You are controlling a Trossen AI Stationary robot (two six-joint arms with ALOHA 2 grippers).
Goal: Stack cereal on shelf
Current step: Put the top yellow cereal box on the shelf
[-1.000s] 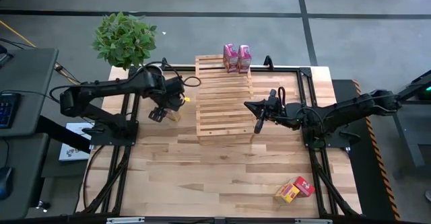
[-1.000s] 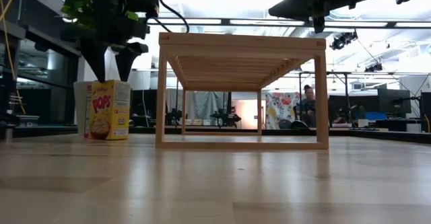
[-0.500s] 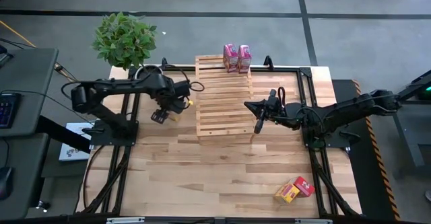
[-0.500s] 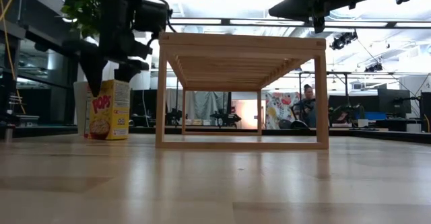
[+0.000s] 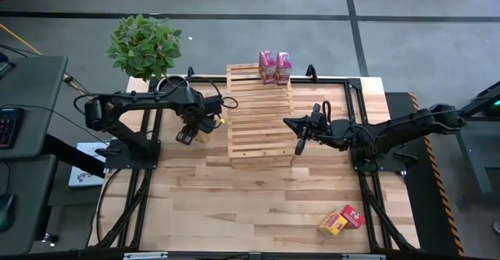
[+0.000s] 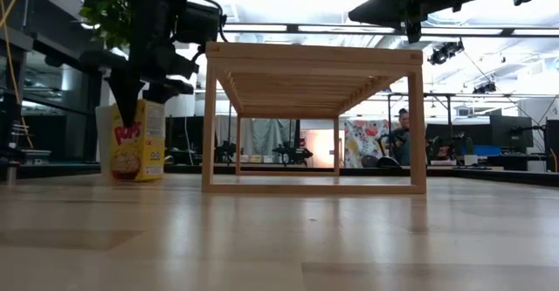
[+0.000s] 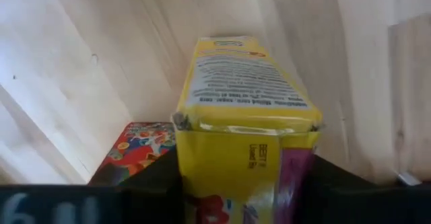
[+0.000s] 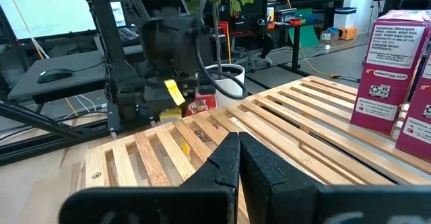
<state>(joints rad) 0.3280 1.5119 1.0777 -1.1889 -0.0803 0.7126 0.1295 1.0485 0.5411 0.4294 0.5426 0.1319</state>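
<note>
Left of the shelf (image 5: 260, 112), our left claw (image 5: 193, 129) pinches a yellow cereal box (image 6: 136, 141), standing upright; right claw (image 5: 298, 144) pressed together.

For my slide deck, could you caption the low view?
Left hand closing on an upright yellow cereal box beside the slatted wooden shelf.

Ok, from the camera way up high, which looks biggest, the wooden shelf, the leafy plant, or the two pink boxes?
Largest to smallest in the high view:
1. wooden shelf
2. leafy plant, a bit smaller, though it rises nearer the camera, so that is less sure
3. two pink boxes, standing side by side on the shelf's far end, clearly smallest
</note>
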